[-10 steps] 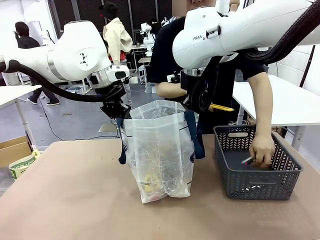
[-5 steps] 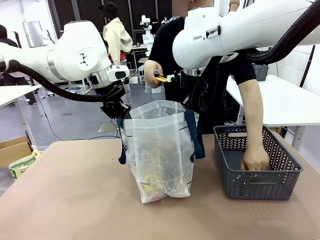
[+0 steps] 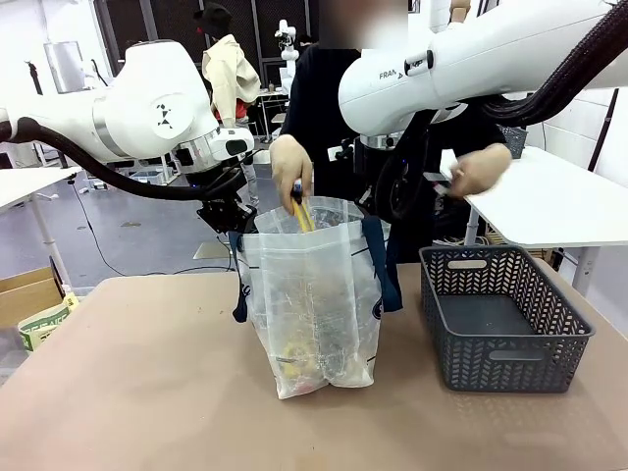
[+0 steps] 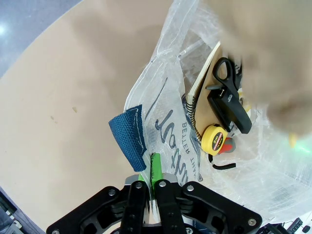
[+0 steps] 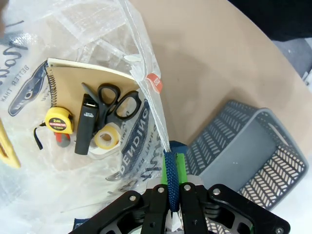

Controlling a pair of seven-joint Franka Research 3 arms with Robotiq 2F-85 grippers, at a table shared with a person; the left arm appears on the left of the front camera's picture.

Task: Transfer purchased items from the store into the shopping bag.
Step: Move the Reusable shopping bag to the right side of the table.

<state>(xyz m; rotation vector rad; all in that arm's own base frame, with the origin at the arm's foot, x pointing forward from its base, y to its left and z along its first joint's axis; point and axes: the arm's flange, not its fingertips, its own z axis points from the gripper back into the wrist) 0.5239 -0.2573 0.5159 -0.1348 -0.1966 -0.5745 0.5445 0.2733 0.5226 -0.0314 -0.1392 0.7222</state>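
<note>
1. Translucent shopping bag, navy handles, upright mid-table beside grey basket; scissors, tape measure inside.
2. Clamped shut: left gripper on bag's rim, right gripper on its strap, flanking mouth.

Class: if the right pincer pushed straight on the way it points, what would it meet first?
Shut on the strap, the right pincer would press first into the bag wall just past its tips; beyond that probably the table, depth unclear.
</note>
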